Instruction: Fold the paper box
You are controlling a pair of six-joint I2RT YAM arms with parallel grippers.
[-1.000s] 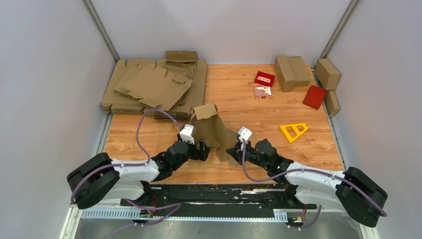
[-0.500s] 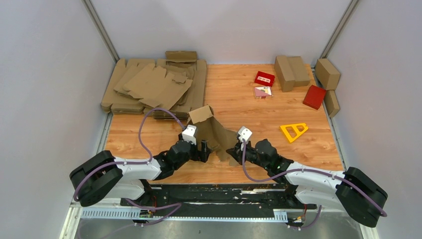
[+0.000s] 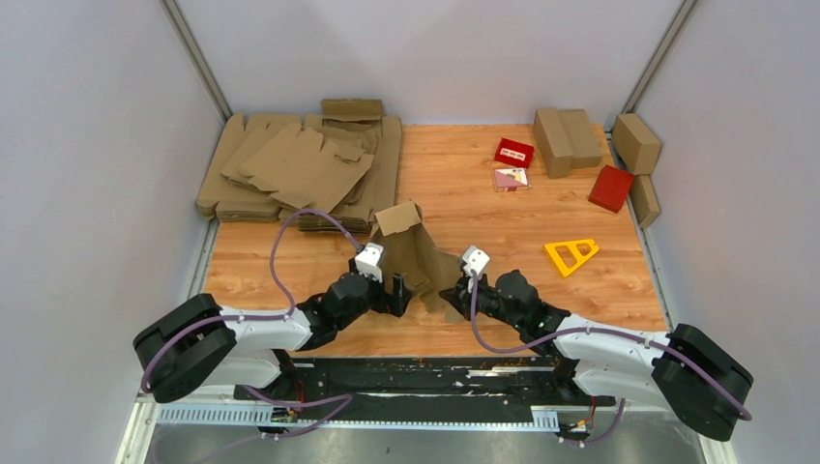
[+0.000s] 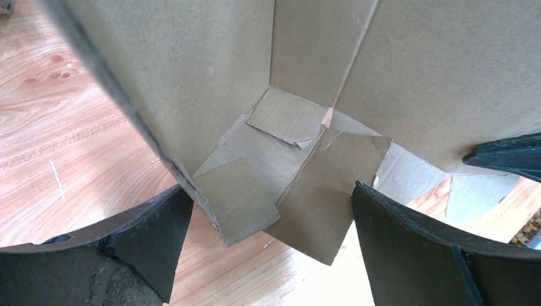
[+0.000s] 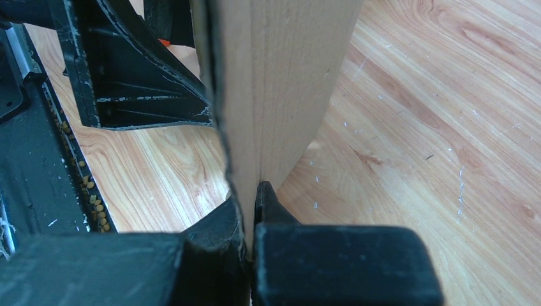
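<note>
Wooden table [image 3: 464,208], light plank grain, enclosed by grey walls. Far left corner: untidy pile of flat cardboard blanks [image 3: 290,164], overlapping. Far right corner: pair of folded brown cartons [image 3: 566,140] side by side; two further single cartons [image 3: 636,143] along the right edge. Between them: labelled red box [image 3: 513,153], small pink-and-white box [image 3: 511,178] just beside it, plain red box [image 3: 611,188]. Nearer: yellow triangular frame [image 3: 571,245], lying flat.

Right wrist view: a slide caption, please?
Right pincer clamps an edge of the half-folded paper box above the wooden table.
</note>
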